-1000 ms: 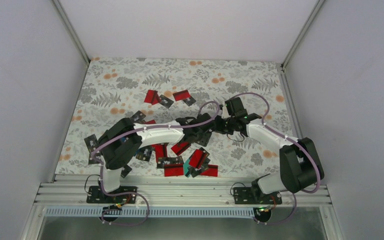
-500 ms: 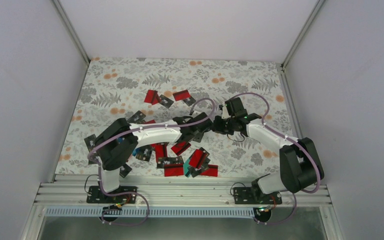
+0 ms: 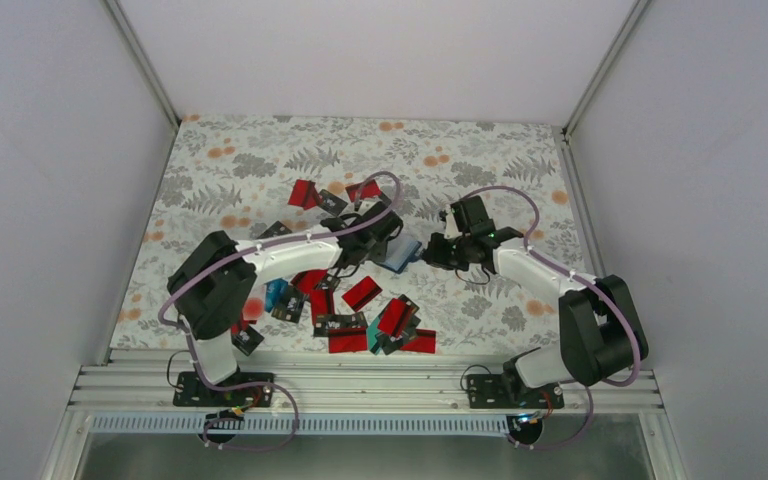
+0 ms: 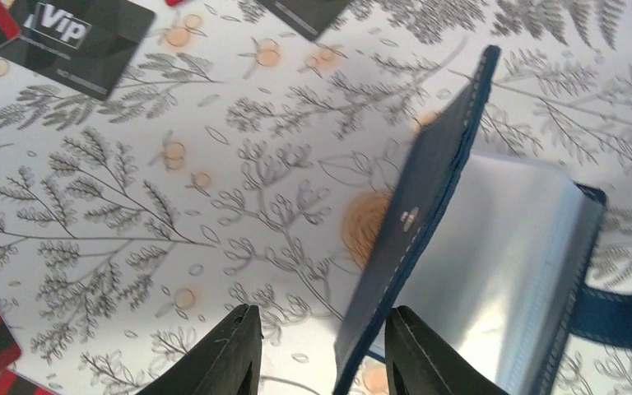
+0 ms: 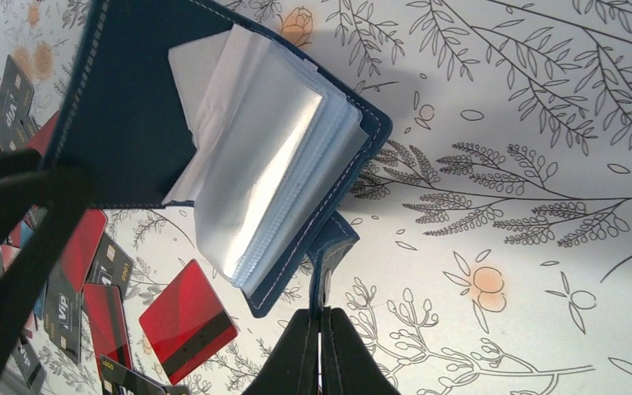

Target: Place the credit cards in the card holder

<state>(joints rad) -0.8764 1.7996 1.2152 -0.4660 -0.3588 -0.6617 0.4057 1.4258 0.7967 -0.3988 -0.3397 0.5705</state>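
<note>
The card holder (image 3: 401, 257) hangs open between my two grippers near the table's middle. It is dark navy with clear sleeves (image 5: 271, 181) fanned out. My right gripper (image 5: 322, 317) is shut on its snap tab (image 5: 327, 247). My left gripper (image 4: 321, 313) stands open astride the raised navy cover (image 4: 428, 206). The cover's edge is close to the right finger (image 4: 420, 354), with a gap to the left one. Credit cards lie scattered on the cloth: red ones (image 3: 360, 293) near the front, two (image 3: 305, 193) farther back, and a black Vip card (image 4: 78, 37).
The floral cloth (image 3: 250, 160) covers the table, with grey walls on three sides and an aluminium rail (image 3: 360, 385) at the near edge. A heap of red, black and teal cards (image 3: 385, 325) lies just in front of the holder. More black cards (image 3: 182, 287) sit at the left edge.
My left arm has swung away from the near edge, toward the back, and its jaws have narrowed. The card holder's cover now stands lifted and the sleeves show. The right gripper stayed put.
</note>
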